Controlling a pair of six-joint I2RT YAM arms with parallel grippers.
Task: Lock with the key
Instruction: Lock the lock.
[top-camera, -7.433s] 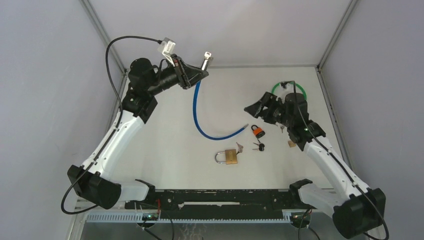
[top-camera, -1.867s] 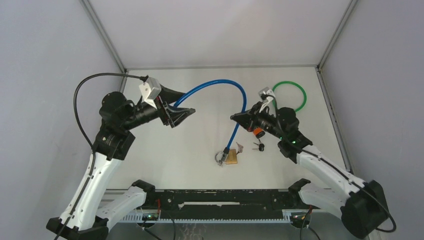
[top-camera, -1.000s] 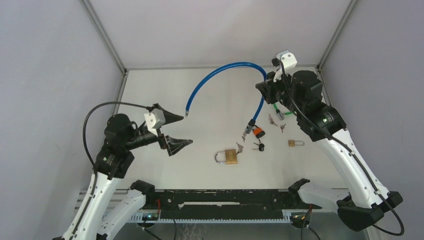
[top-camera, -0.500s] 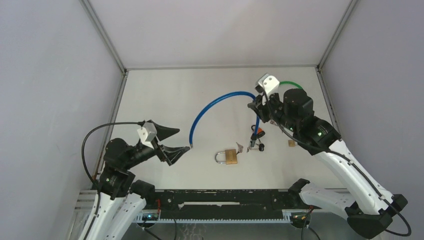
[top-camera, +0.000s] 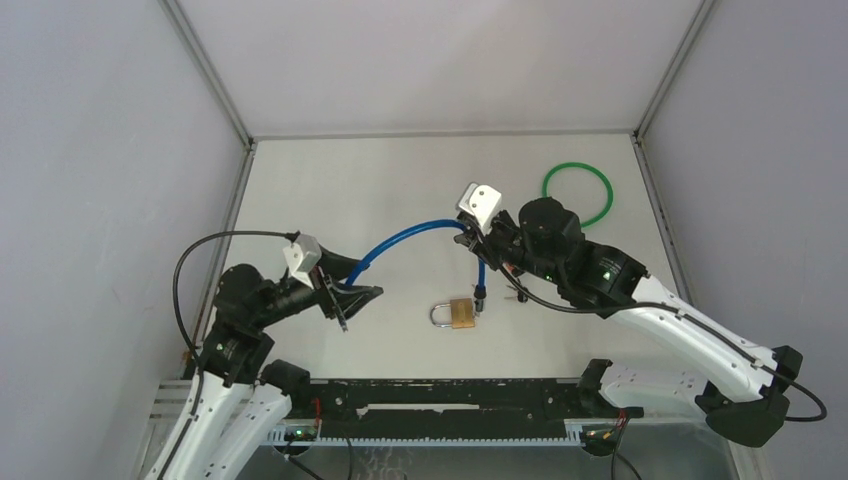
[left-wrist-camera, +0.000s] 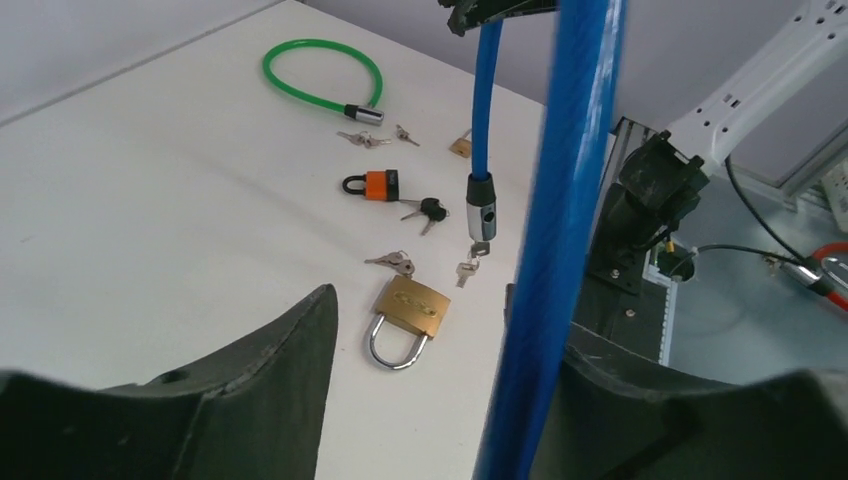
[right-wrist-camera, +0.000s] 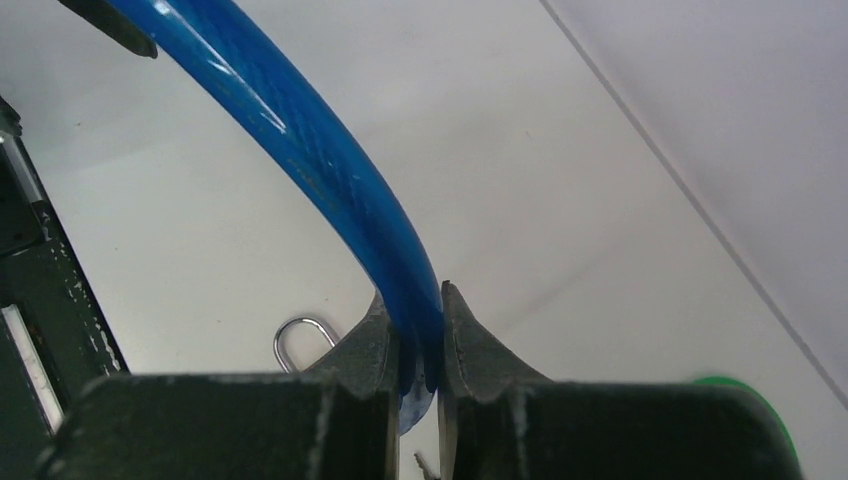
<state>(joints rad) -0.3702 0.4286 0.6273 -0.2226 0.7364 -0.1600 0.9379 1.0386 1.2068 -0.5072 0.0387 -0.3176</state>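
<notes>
A blue cable lock (top-camera: 410, 236) arcs between both arms. My right gripper (top-camera: 481, 238) is shut on the cable (right-wrist-camera: 330, 175) near its lock end, seen in the right wrist view (right-wrist-camera: 415, 297). Below the grip hangs the silver lock barrel (left-wrist-camera: 480, 215), with a key (left-wrist-camera: 467, 268) dangling under it just above the table. The cable's other end (left-wrist-camera: 545, 300) runs between the jaws of my left gripper (top-camera: 350, 293), resting against the right finger (left-wrist-camera: 650, 410). The left finger (left-wrist-camera: 250, 400) stands apart from it, so the left gripper (left-wrist-camera: 415, 300) is open.
A brass padlock (top-camera: 455, 313) with keys (left-wrist-camera: 393, 262) lies under the hanging barrel. An orange padlock (left-wrist-camera: 372, 185) and black-headed keys (left-wrist-camera: 428, 208) lie behind it. A green cable lock (top-camera: 577, 192) sits at the back right with loose keys (left-wrist-camera: 365, 138). Walls enclose the table.
My right gripper carried the blue cable up and left, bringing its barrel beside the brass padlock. My left gripper came down around the cable's free end and its jaws widened.
</notes>
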